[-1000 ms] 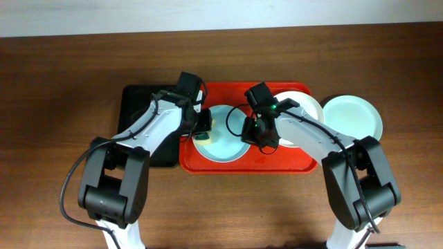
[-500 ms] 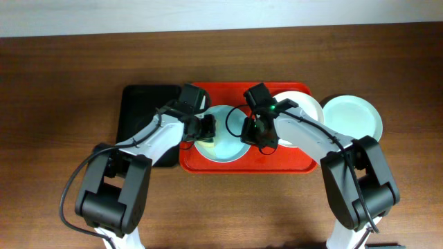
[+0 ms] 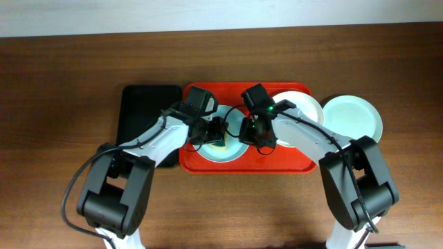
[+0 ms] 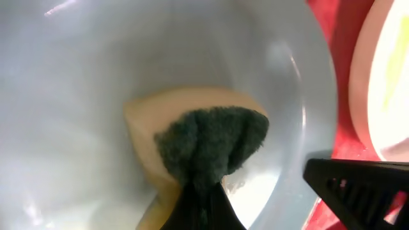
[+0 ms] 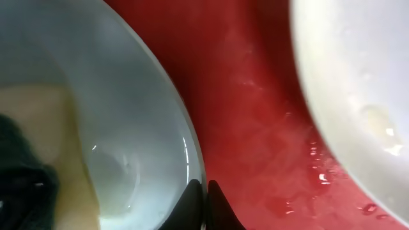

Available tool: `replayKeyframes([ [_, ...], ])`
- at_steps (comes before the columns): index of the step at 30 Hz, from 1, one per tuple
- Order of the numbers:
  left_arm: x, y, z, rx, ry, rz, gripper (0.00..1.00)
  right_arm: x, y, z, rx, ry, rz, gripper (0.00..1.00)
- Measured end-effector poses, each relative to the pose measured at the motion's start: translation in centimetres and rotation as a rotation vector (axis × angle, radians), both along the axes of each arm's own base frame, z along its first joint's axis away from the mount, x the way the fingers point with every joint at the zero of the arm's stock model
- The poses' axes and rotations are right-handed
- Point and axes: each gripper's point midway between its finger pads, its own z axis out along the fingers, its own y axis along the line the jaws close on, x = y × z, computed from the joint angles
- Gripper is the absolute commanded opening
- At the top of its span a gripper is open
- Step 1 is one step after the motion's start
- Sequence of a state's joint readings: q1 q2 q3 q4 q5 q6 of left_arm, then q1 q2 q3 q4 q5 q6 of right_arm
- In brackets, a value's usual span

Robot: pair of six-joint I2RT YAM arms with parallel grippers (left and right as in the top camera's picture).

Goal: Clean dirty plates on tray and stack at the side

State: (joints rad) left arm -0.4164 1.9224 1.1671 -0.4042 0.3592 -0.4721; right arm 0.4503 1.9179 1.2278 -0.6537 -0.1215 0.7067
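Observation:
A pale mint-blue plate lies on the left half of the red tray. My left gripper is shut on a yellow sponge with a dark green scrub side and presses it onto that plate. My right gripper is shut on the plate's right rim. A white plate with yellowish smears lies on the tray's right half and shows in the right wrist view. A second mint-blue plate lies on the table right of the tray.
A narrow black tray lies on the brown table left of the red tray. Water drops lie on the red tray floor between the two plates.
My left gripper has moved right with the sponge, from the plate's left edge to its middle. The right gripper and the plates have stayed in place.

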Motion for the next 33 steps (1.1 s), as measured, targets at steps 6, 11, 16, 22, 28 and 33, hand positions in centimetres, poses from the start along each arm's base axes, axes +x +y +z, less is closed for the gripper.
replayKeyframes([
  [6,1.9,3.4,5.8,-0.005,-0.117,0.094,0.0,-0.2,0.6,0.0,0.012,0.002,0.013,0.04],
  [11,2.5,5.1,7.6,0.061,-0.183,0.141,0.0,-0.2,0.6,0.0,0.013,0.002,0.013,0.04],
  [16,2.4,5.5,6.7,0.094,-0.168,0.149,0.0,-0.2,0.6,0.0,0.015,0.004,0.014,0.04],
  [22,1.8,4.7,3.1,0.14,-0.1,0.12,0.0,-0.3,0.6,0.0,0.015,0.004,0.013,0.04],
  [28,0.5,5.1,-0.6,0.225,-0.02,0.106,0.0,-0.3,0.7,0.0,0.018,0.005,0.015,0.04],
  [33,0.0,5.1,-1.0,0.237,0.004,0.098,0.0,-0.3,0.8,0.0,0.022,0.007,0.016,0.04],
])
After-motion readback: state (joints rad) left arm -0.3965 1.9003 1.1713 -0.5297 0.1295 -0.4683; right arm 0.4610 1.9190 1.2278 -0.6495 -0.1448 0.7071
